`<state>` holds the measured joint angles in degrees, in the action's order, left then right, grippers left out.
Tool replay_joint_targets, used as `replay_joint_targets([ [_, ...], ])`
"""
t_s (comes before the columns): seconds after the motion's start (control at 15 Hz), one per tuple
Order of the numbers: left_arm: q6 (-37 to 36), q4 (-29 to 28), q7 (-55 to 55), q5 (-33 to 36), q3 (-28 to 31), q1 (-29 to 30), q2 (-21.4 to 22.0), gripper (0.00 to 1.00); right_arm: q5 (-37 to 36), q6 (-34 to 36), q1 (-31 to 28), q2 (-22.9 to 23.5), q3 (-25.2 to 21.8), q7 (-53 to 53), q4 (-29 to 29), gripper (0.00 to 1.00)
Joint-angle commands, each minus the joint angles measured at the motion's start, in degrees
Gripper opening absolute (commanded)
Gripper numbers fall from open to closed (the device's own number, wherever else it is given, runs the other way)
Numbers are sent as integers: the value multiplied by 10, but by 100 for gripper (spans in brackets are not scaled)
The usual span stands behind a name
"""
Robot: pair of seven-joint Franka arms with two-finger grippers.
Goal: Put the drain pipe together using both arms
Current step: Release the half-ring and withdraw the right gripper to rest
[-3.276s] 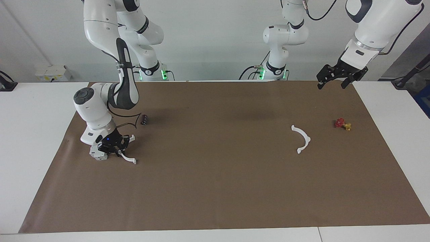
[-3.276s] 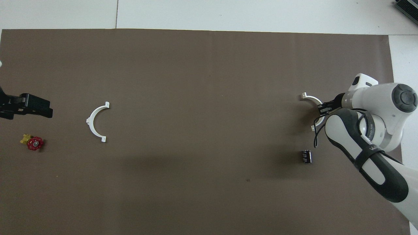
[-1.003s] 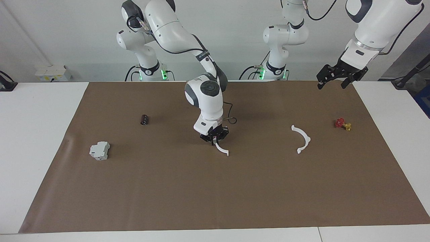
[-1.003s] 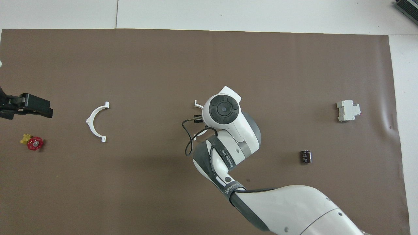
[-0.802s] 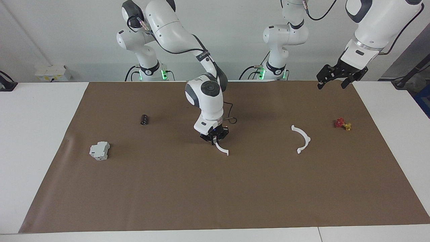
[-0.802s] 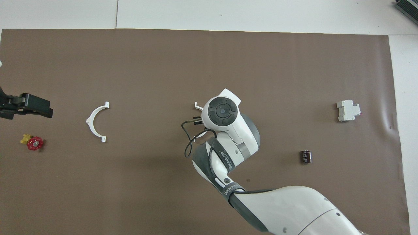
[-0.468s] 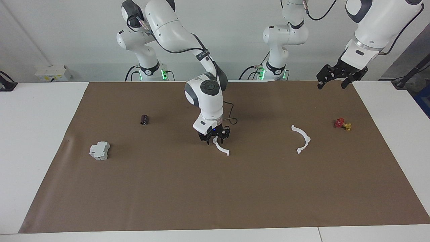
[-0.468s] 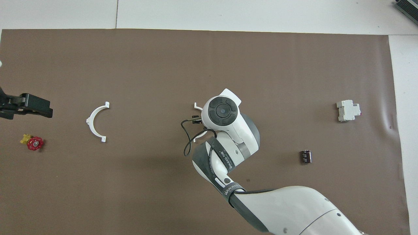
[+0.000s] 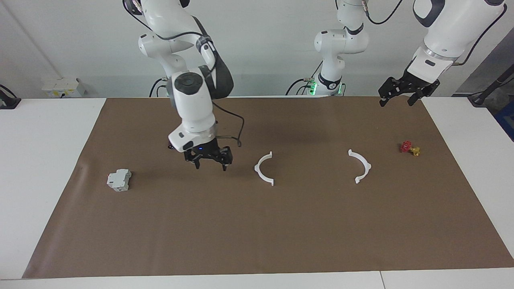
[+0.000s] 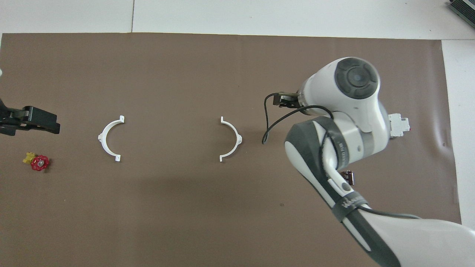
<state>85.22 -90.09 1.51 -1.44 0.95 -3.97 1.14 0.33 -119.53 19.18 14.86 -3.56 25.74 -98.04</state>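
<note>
Two white half-rings of the drain pipe lie apart on the brown mat. One half-ring (image 9: pixel 256 167) (image 10: pixel 238 138) is at the mat's middle. The other half-ring (image 9: pixel 368 165) (image 10: pixel 101 138) lies toward the left arm's end. Their open sides face each other. My right gripper (image 9: pixel 210 166) is open and empty, raised over the mat beside the middle half-ring, toward the right arm's end. In the overhead view it is mostly hidden under its own wrist. My left gripper (image 9: pixel 395 103) (image 10: pixel 44 124) is open and empty, and waits raised over the mat's edge at the left arm's end.
A red and yellow valve (image 9: pixel 409 148) (image 10: pixel 37 162) lies near the left arm's end. A grey-white box (image 9: pixel 119 180) (image 10: pixel 399 124) sits toward the right arm's end. A small black cylinder (image 9: pixel 170 146) (image 10: pixel 349 177) is partly hidden by the right arm.
My right gripper carried one half-ring from beside the grey-white box to the mat's middle, opened and let it go. It then rose and moved toward the right arm's end. The left arm has not moved.
</note>
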Motion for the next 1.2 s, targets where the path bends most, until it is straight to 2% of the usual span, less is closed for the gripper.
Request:
replay_joint_targets([
  [0.0,0,-8,-1,-6,0,4,10,100,-9,52,-70,-34,10,-74,-14,100],
  [0.2,1,-8,0,-6,-1,4,10,100,-9,111,-140,-55,10,-156,-15,100],
  [0.53,7,-7,-1,-6,-1,-3,10,100,-9,142,-213,-94,9,-237,-9,100],
  [0.8,6,-22,2,-7,-2,-4,22,100,-11,257,-232,-121,6,-254,50,100],
  [0.94,7,-31,0,-6,-2,-3,26,100,-49,313,-225,-125,12,-253,81,100],
  [1.07,9,-42,-1,-7,-2,-5,31,100,-55,320,-217,-143,19,-245,73,100],
  [1.14,27,-71,2,-7,-4,-6,44,100,-54,318,-216,-144,19,-241,72,100],
])
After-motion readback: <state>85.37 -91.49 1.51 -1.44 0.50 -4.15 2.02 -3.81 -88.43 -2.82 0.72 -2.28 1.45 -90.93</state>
